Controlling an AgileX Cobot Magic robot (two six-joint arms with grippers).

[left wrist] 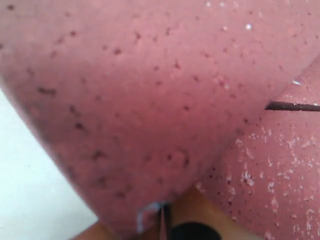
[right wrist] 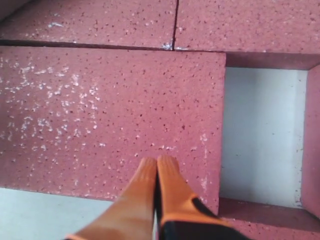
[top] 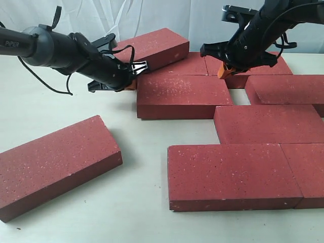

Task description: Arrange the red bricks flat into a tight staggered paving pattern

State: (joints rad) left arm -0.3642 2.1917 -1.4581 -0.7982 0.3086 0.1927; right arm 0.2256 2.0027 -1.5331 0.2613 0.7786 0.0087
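Red tilted brick (top: pixel 157 46) has the left gripper (top: pixel 137 67), closed and empty, at its corner; right gripper (top: pixel 223 72), pinched together, empty, hangs nearby.

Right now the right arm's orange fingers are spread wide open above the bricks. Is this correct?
No. The right arm's orange fingers are closed together, not spread open, above the bricks; the right wrist view shows this.
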